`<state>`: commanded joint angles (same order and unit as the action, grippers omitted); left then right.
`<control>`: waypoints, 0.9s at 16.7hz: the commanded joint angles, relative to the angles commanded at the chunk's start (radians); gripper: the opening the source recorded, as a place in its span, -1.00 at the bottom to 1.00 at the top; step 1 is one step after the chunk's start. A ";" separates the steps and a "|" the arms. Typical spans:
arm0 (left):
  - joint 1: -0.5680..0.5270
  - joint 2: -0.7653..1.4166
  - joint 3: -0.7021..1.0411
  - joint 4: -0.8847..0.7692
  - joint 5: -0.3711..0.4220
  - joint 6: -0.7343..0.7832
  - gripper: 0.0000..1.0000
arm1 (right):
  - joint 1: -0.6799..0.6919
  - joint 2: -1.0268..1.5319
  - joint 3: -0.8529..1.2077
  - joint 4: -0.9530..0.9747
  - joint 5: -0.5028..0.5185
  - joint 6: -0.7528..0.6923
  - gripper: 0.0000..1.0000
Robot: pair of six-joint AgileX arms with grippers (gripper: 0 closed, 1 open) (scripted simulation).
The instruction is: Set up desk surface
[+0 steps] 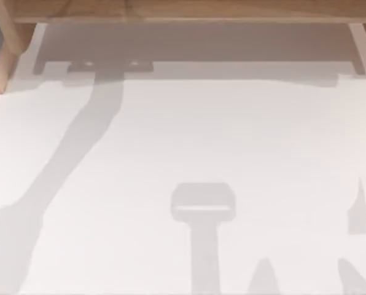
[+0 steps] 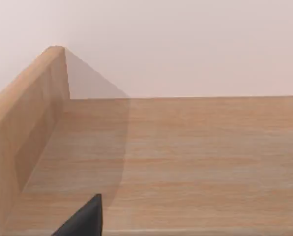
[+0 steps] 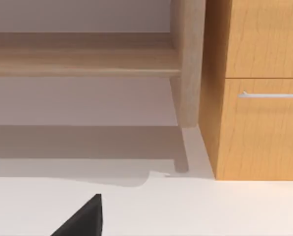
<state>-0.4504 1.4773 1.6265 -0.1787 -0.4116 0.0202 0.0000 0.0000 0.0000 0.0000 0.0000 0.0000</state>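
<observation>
- So there was one desk surface (image 1: 189, 135), a big flat matte white tabletop with nothing printed on it. It took up most of the top view, running from the near edge back to the wood at the far side.
- Grey shadows lay across it: one long diagonal streak on the left, one blocky T-shape near the middle, a few pointy bits at the lower right.
- One light-brown wooden frame (image 1: 171, 9) ran along the far edge, with a shaded white recess under it.
- Left wrist view looked over a light wooden shelf board (image 2: 186, 162) with one raised side wall. A single dark fingertip (image 2: 85, 221) of the left gripper poked in; couldn't tell if it was open or closed.
- Right wrist view had one orange-brown wooden cabinet (image 3: 259, 98) with one silver bar handle (image 3: 272, 95). It stood on the white top beside a pale wooden post. One dark fingertip (image 3: 85, 221) of the right gripper showed there. Couldn't tell its state either.
- No brands, labels or writing I could read anywhere.
</observation>
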 joint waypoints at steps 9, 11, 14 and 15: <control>-0.199 0.681 0.788 -0.072 -0.196 -0.002 1.00 | 0.000 0.000 0.000 0.000 0.000 0.000 1.00; -0.220 0.744 0.863 -0.074 -0.216 -0.006 1.00 | 0.000 0.000 0.000 0.000 0.000 0.000 1.00; -0.231 0.771 0.897 -0.073 -0.226 -0.009 1.00 | 0.000 0.000 0.000 0.000 0.000 0.000 1.00; -0.231 0.771 0.897 -0.073 -0.226 -0.009 1.00 | 0.000 0.000 0.000 0.000 0.000 0.000 1.00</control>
<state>-0.6814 2.2479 2.5237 -0.2522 -0.6380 0.0113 0.0000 0.0000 0.0000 0.0000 0.0000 0.0000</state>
